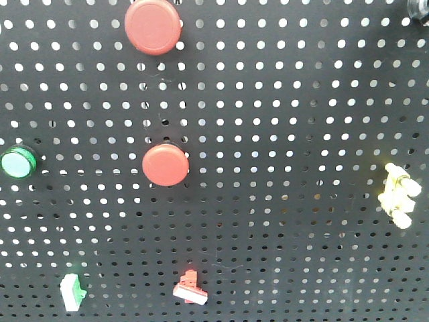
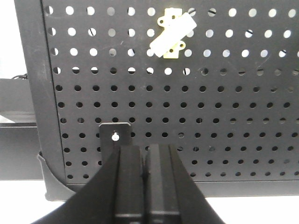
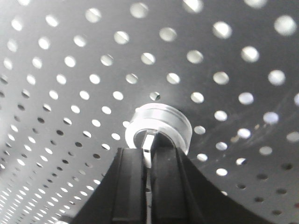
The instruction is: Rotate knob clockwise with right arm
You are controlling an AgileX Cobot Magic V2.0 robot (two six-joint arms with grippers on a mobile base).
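In the right wrist view the knob point(image 3: 161, 120) is a silver ring on the black pegboard point(image 3: 224, 56), with a thin pale tab sticking out of its middle. My right gripper point(image 3: 148, 151) is shut on that tab, its black fingers point(image 3: 133, 161) pressed against either side and touching the ring's front. In the left wrist view my left gripper point(image 2: 144, 150) is shut and empty, low in front of the pegboard point(image 2: 233, 116). Neither gripper shows clearly in the front view.
The front view shows two red round buttons point(image 1: 153, 25) point(image 1: 165, 164), a green button point(image 1: 17, 163), a yellow-white part point(image 1: 398, 194), a green-white switch point(image 1: 72, 291) and a red-white switch point(image 1: 190, 288). A dark thing point(image 1: 419, 9) is cut off at the top right corner. A yellow-white part point(image 2: 172, 33) and a black bracket point(image 2: 114, 135) show in the left wrist view.
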